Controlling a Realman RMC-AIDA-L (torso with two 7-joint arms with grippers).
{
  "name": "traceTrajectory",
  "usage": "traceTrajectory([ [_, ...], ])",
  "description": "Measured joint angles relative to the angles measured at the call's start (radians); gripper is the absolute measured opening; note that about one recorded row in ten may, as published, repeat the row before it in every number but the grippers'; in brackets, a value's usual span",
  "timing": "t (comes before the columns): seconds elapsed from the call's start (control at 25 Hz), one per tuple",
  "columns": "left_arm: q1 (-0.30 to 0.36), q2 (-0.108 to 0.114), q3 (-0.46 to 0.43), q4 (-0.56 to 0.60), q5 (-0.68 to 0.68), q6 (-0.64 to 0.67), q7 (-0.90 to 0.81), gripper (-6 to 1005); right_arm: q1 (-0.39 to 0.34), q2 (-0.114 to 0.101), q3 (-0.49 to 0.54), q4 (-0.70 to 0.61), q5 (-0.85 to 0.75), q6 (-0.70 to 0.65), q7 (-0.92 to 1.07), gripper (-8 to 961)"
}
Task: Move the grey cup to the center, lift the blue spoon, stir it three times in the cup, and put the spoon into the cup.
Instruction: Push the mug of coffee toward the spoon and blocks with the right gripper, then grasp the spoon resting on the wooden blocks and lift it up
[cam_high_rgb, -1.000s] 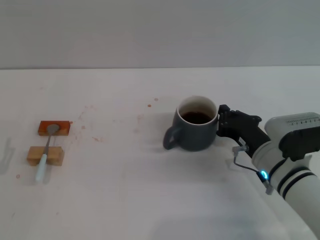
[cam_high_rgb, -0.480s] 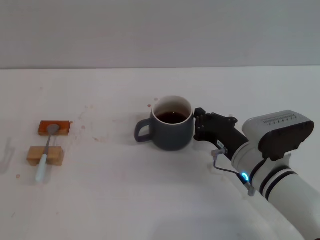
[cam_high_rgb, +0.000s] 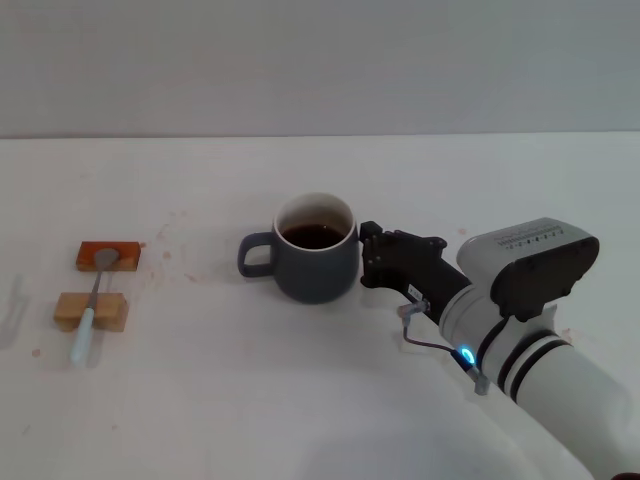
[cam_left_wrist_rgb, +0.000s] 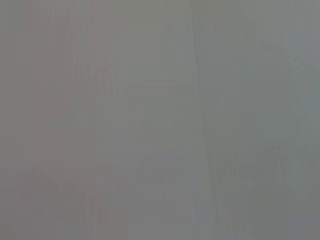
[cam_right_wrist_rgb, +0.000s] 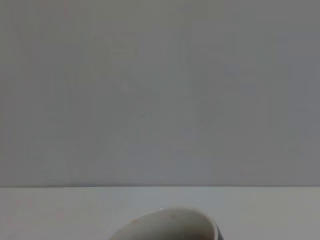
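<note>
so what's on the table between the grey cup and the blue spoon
Nothing stands there: in the head view, the white tabletop between the grey cup and the blue spoon is bare apart from faint reddish stains.

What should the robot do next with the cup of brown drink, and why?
Probably stop pushing and pull back: the right gripper is against the grey cup, which already stands upright mid-table, while the blue spoon waits on the wooden blocks.
</note>
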Motion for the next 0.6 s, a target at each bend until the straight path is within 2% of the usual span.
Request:
traceTrajectory([
  [0.32, 0.007, 0.0, 0.001, 0.0, 0.0, 0.002, 0.0, 815, -0.001, 0.0, -0.012, 0.011, 0.0, -0.007, 0.0, -2],
  [0.6, 0.02, -0.003, 0.022, -0.001, 0.006, 0.005, -0.014, 814, -0.084, 0.0, -0.002, -0.067, 0.003, -0.187, 0.0, -1],
])
